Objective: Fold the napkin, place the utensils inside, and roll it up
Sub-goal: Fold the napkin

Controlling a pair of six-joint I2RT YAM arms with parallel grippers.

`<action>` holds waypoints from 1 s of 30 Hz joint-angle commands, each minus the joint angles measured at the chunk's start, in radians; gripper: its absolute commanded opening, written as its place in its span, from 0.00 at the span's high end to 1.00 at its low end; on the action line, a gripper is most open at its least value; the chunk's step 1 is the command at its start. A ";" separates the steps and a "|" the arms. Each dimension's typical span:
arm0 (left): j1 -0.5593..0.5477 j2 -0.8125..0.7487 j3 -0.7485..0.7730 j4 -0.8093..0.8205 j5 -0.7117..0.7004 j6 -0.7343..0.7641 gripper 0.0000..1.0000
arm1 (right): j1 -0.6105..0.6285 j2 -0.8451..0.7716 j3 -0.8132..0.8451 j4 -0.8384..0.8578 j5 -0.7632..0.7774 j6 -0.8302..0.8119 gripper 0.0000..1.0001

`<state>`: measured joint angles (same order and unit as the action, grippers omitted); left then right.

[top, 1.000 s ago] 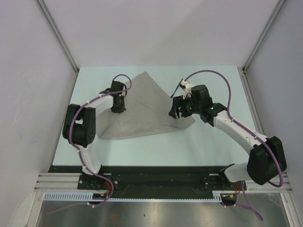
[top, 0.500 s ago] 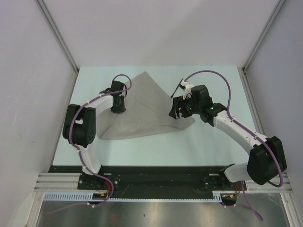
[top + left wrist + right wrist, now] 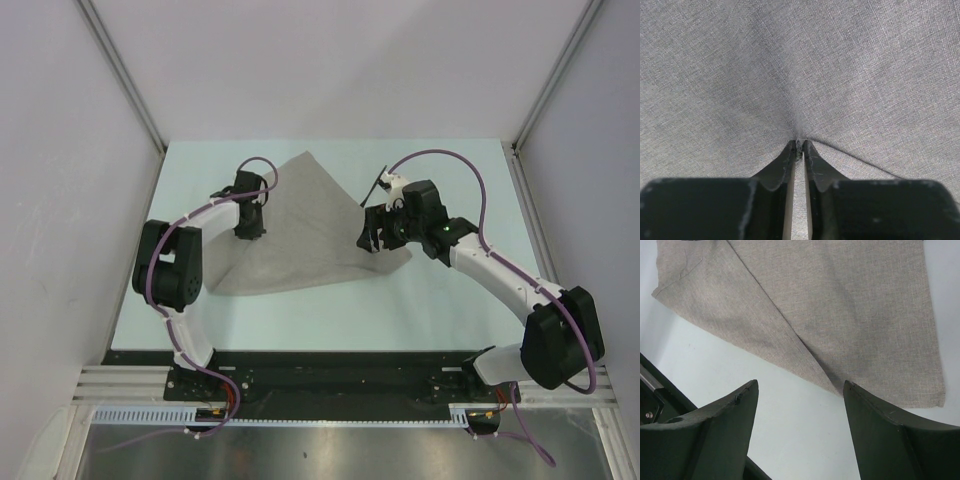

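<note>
— While the napkin (image 3: pixel 300 225) lies folded to a rough triangle mid-desk (image 3: pixel 420 300), which arm is on it?
— Left claw (image 3: pixel 249 232). It's clamped on a pinch of cloth in the napkin's left part, and the wrist view shows fabric puckered at the tips. Right claw (image 3: pixel 372 238) hangs over the near-right corner, fingers wide apart and empty.
— Utensil (image 3: pixel 381 184)?
— None in view; the thin black stick just beyond the right claw, by the napkin's right edge, is probably the wrist's camera mount. Its long axis slants near-left to far-right. The wrist hides part of it, so I'm not certain.
— Nearer arm?
— Right one, easily. Left is well apart, across the cloth.
— Anything in the way?
— Only the right wrist itself and its purple cable (image 3: pixel 440 152) arching over. The fold edge runs diagonally under the right claw toward that corner, so I'd lay a utensil along it.
</note>
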<state>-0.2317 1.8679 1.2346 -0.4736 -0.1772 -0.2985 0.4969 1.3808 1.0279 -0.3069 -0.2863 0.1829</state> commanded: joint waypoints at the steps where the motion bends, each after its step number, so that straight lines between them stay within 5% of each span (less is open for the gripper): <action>1: -0.004 -0.032 0.002 0.030 -0.018 -0.014 0.89 | -0.004 0.004 0.006 0.006 -0.014 -0.013 0.26; 7: -0.020 -0.061 0.023 0.027 -0.019 -0.001 0.94 | -0.004 0.012 0.017 0.003 -0.020 -0.014 0.26; 23: -0.044 -0.016 0.060 -0.016 -0.041 0.001 0.70 | -0.003 0.023 0.028 -0.012 -0.022 -0.022 0.26; 30: -0.041 -0.016 0.043 0.012 -0.030 0.005 0.74 | -0.004 0.024 0.024 -0.011 -0.025 -0.020 0.26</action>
<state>-0.2737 1.8645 1.2770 -0.4839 -0.2008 -0.2958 0.4969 1.3987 1.0283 -0.3241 -0.2974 0.1787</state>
